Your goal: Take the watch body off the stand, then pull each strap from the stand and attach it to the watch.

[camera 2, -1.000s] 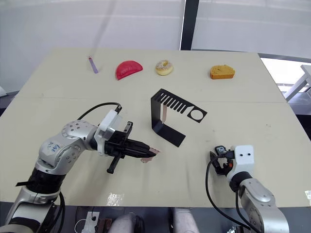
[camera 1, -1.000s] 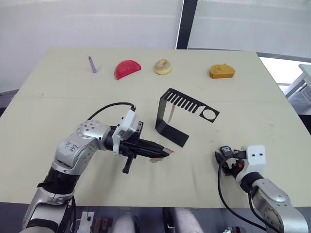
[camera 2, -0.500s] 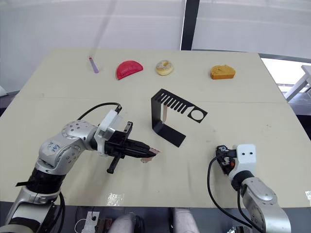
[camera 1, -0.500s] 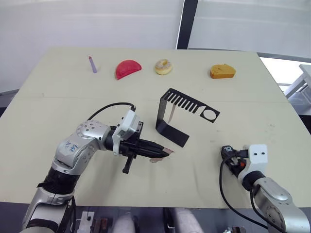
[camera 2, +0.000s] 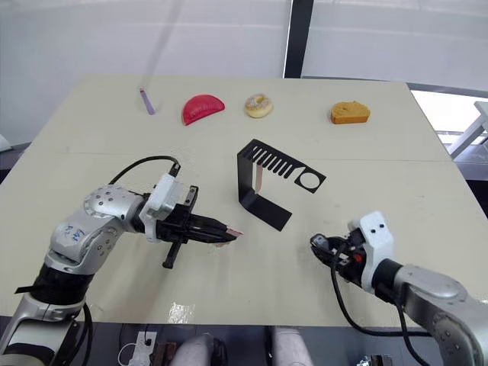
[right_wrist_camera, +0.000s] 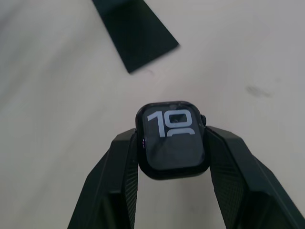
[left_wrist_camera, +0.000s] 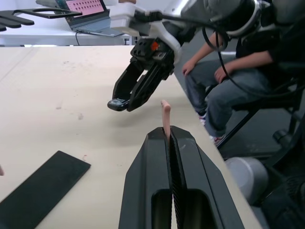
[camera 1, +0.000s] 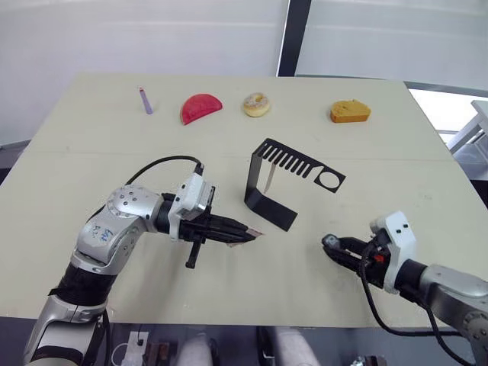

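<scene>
Watch body [right_wrist_camera: 172, 139], a glossy black rounded square, is gripped in the right gripper [camera 1: 332, 245] jaws, facing the left gripper [camera 1: 252, 232], whose closed jaws pinch a thin pink strap [left_wrist_camera: 165, 116] pointing lengthwise toward it. A second strap [camera 1: 270, 180] hangs in the bent metal stand [camera 1: 267, 198] on the worktop [camera 1: 91, 152].

Most of the strap [left_wrist_camera: 165, 117] hidden between the left tool's [left_wrist_camera: 170, 138] fingers

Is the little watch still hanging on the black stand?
No, the watch body is pinched between the fingers of the right hand, away from the stand.
</scene>
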`<action>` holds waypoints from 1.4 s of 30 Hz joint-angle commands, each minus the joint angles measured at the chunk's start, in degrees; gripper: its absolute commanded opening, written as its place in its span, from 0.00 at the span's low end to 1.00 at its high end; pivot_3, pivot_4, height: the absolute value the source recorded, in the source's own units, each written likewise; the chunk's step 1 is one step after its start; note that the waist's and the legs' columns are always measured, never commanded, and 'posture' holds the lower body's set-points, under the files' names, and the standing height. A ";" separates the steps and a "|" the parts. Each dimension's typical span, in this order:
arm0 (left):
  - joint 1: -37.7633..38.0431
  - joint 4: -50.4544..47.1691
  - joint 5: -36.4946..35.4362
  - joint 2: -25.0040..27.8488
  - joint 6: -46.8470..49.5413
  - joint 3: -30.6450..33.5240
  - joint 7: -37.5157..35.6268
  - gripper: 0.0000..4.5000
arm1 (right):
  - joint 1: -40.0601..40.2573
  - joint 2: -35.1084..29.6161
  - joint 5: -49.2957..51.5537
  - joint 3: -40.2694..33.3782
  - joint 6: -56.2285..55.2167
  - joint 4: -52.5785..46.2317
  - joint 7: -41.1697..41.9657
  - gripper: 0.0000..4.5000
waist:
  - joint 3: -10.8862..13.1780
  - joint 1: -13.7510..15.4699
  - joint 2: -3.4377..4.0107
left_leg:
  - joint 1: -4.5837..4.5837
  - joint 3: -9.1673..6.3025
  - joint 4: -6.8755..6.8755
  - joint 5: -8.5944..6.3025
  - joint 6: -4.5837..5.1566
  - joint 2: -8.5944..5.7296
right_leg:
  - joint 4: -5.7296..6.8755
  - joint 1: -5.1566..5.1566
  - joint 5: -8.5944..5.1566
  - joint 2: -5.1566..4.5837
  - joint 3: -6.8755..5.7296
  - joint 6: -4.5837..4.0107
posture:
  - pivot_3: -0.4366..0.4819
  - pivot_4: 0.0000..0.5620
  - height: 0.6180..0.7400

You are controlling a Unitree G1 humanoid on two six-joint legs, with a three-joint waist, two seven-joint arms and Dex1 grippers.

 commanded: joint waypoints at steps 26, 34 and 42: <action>0.32 5.87 20.76 -2.22 -26.71 -6.38 3.05 0.00 | -16.63 -12.49 60.90 23.87 -9.01 14.91 -42.19 0.36 | 0.00 0.02 0.00 | -0.18 0.00 0.05 -0.04 0.08 0.10 | -0.11 -0.06 0.02 -0.05 -0.05 0.05 | 0.48 0.27 0.98; 0.38 5.92 22.04 -3.13 -26.62 -6.71 4.41 0.00 | -16.84 -14.11 60.90 26.30 -11.63 14.21 -41.86 0.36 | 0.00 0.01 0.00 | -0.18 -0.01 0.05 -0.04 0.08 0.14 | -0.11 -0.07 0.02 -0.04 -0.06 0.05 | 0.48 0.27 0.98; 0.30 5.30 21.91 -3.76 -25.49 -6.89 4.81 0.00 | -17.58 -14.61 60.90 27.47 -12.51 14.54 -41.69 0.36 | 0.00 0.02 0.00 | -0.18 -0.01 0.05 -0.04 0.08 0.15 | -0.11 -0.07 0.02 -0.05 -0.06 0.04 | 0.48 0.27 0.98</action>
